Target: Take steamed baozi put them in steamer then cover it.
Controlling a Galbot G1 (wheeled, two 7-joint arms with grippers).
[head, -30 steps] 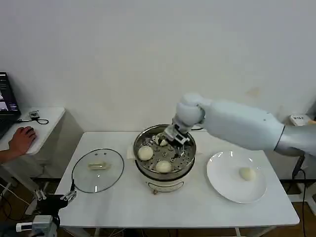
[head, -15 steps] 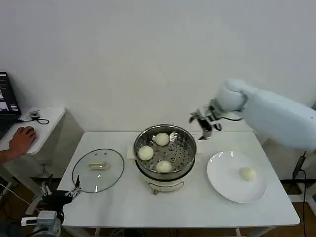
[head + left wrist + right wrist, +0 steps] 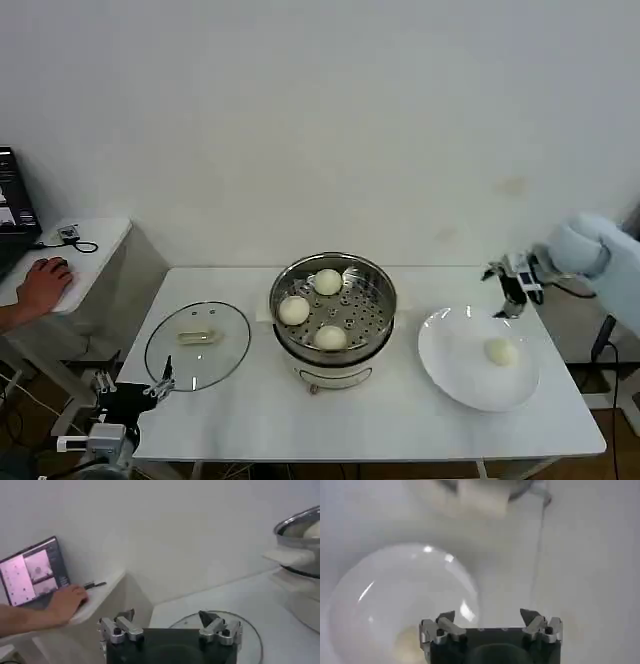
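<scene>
The steamer point(image 3: 376, 283), a shiny steel pot on a white base, stands mid-table with three steamed baozi point(image 3: 328, 282) on its perforated tray. A fourth baozi point(image 3: 500, 351) lies on the white plate point(image 3: 445, 345) at the right. My right gripper point(image 3: 506, 290) hangs open and empty above the plate's far right rim, apart from that bun. In the right wrist view the open right gripper point(image 3: 487, 616) looks down on the plate point(image 3: 395, 590). My left gripper point(image 3: 135, 386) is open by the table's front left corner, close to the glass lid point(image 3: 198, 343).
The clear glass lid point(image 3: 252, 630) lies flat on the table left of the steamer point(image 3: 300, 535). A low side table point(image 3: 95, 240) with a laptop point(image 3: 32, 570) stands beyond the table's left edge. A white wall runs behind.
My right gripper left a baozi in the steamer's far side, rose and swung right to the plate's far rim. The left gripper crept slightly toward the lid.
</scene>
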